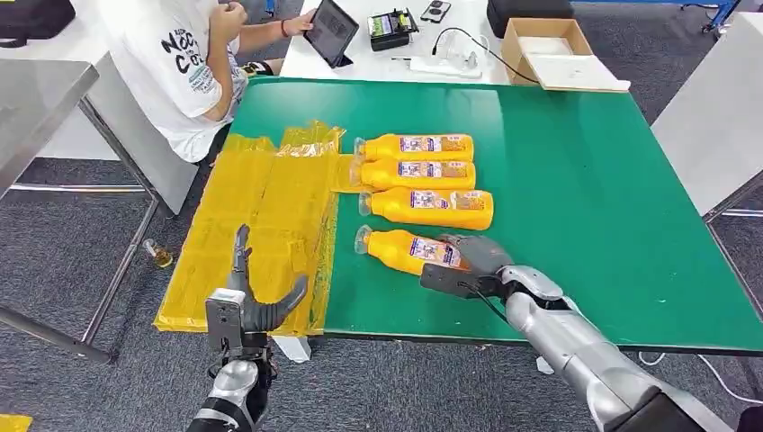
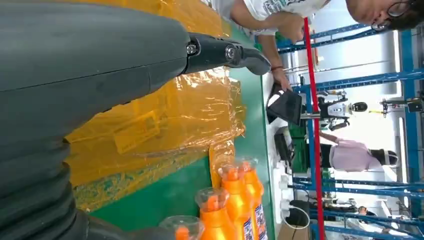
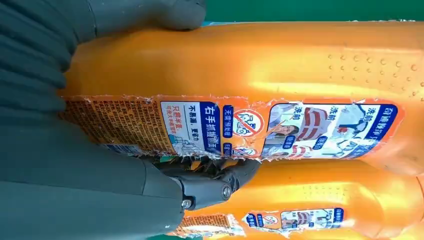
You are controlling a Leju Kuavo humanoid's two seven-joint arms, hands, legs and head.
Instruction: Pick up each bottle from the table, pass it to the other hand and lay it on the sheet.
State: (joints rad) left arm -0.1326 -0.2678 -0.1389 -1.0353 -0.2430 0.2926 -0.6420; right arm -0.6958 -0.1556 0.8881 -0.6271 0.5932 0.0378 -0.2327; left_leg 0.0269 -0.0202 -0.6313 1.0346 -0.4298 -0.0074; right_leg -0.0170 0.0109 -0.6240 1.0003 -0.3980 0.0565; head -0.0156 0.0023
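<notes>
Four orange bottles lie side by side on the green table [image 1: 576, 198], caps toward the yellow sheet [image 1: 261, 216]. My right hand [image 1: 472, 259] wraps the base end of the nearest bottle [image 1: 405, 247], which still lies on the table. In the right wrist view the thumb [image 3: 150, 12] presses one side of this bottle [image 3: 250, 65], and the fingers [image 3: 210, 185] reach between it and the neighbouring bottle [image 3: 310, 195]. My left hand [image 1: 247, 301] hovers with fingers spread over the sheet's near edge, holding nothing. The left wrist view shows that hand [image 2: 90, 75], the sheet [image 2: 165, 115] and the bottle caps [image 2: 235, 195].
A person in a white shirt [image 1: 184, 63] sits at the table's far left corner with a tablet [image 1: 331, 31]. On the white table behind stand a cardboard box [image 1: 549, 49] and small devices [image 1: 391, 27]. A small bottle [image 1: 160, 256] lies on the floor under the grey side table [image 1: 36, 99].
</notes>
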